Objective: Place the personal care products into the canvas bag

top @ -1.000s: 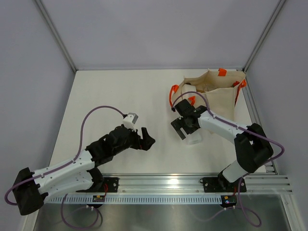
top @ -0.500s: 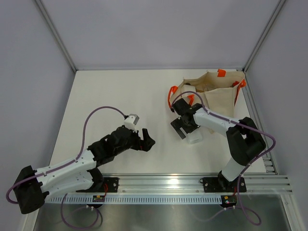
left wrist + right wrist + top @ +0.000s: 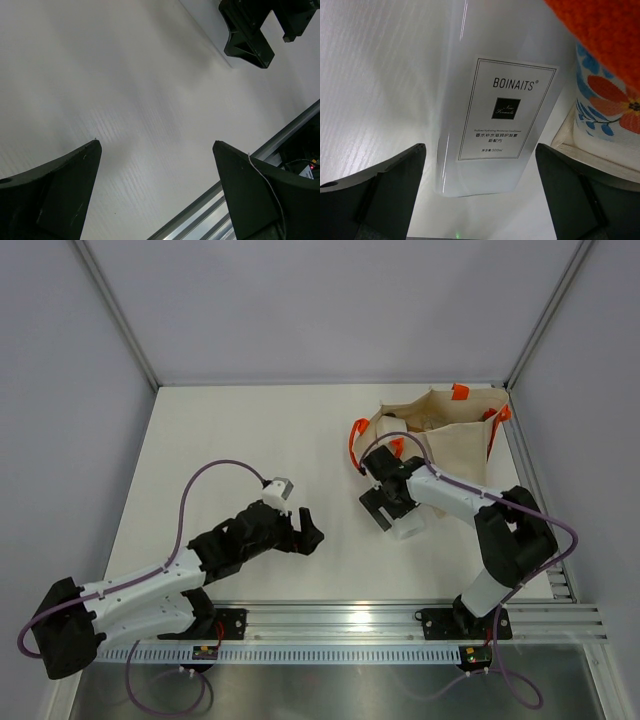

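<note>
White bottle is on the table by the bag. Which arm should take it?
Right. The right gripper hangs open over the flat white bottle, which lies beside the canvas bag. The left gripper, also open, is over bare table, farther off.

Below my right hand [image 3: 479,148] lies the flat white bottle [image 3: 490,125], a rectangular one resting flat on the surface [image 3: 250,440]. Its printed face is up, with a thin black frame, the word BOINAITS and a small black square. It sits between my spread fingers, and none of them grips it. Just beside its far corner stands the canvas bag [image 3: 455,445], beige cloth at the far right of the surface, its mouth gaping upward. Blue and orange flowers are printed on a white object near the bottle. An orange handle [image 3: 357,442] droops over the edge nearest the bottle. Something lies inside the bag; I cannot tell what.
</note>
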You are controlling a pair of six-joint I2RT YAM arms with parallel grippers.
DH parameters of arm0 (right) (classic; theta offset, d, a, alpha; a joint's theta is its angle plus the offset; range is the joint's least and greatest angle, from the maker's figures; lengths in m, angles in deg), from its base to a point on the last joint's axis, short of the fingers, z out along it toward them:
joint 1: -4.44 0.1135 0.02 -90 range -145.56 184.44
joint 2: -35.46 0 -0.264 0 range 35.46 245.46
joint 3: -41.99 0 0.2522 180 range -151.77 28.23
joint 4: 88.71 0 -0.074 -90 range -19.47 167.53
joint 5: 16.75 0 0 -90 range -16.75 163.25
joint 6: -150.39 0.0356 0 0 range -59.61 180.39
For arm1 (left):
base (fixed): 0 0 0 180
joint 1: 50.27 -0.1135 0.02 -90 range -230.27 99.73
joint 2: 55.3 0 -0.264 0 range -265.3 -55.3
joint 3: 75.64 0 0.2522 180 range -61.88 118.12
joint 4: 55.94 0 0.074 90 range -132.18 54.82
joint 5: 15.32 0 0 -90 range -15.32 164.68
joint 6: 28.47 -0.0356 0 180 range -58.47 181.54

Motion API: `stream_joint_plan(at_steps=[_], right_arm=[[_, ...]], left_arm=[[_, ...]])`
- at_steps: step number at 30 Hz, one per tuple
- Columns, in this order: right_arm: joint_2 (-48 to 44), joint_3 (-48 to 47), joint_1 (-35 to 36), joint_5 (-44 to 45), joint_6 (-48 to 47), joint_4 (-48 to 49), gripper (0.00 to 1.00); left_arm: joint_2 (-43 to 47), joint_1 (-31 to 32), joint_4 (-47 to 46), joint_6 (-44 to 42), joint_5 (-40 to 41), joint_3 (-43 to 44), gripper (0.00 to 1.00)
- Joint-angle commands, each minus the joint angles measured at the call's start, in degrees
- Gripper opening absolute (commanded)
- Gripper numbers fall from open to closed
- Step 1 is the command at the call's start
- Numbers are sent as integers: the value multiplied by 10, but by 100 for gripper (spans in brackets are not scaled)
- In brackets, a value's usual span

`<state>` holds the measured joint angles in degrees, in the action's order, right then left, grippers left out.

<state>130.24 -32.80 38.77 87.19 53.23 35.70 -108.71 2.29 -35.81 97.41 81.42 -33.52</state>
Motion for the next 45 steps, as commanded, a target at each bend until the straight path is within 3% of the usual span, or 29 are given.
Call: stream_joint_plan(at_steps=[1, 6, 17, 19, 20, 23, 25, 26, 30, 34, 40, 43, 45], right_arm=[[-35, 7, -10, 9, -17, 6, 99], [-31, 22, -29, 19, -28, 20, 100], [32, 12, -33, -87, -64, 41, 97], [31, 18, -30, -92, -83, 44, 89], [30, 25, -25, -93, -95, 44, 73], [23, 39, -23, -66, -124, 54, 42], [-2, 46, -23, -58, -149, 55, 31], [-17, 57, -24, -60, -157, 58, 19], [-112, 62, -24, -135, -209, 28, 0], [-223, 40, -24, -279, -292, -51, 0], [-296, -24, -29, -429, -365, -135, 0], [-293, -103, -60, -476, -357, -150, 0], [-252, -192, -132, -520, -349, -169, 0]], left_arm=[[10, 2, -29, -7, 5, 15, 99], [20, 2, -29, -5, 7, 8, 99], [34, 2, -9, -8, 13, 20, 99], [38, 2, -6, -9, 16, 20, 99], [40, 2, -5, -10, 18, 20, 99], [48, 2, -2, -13, 22, 21, 99], [52, 2, -2, -18, 25, 24, 99], [57, 2, 0, -20, 25, 26, 99], [66, 2, 13, -29, 31, 35, 99], [75, 2, 18, -34, 35, 38, 99], [87, 2, 29, -37, 38, 46, 99], [95, 2, 38, -41, 40, 51, 99], [100, 2, 42, -41, 40, 50, 99]])
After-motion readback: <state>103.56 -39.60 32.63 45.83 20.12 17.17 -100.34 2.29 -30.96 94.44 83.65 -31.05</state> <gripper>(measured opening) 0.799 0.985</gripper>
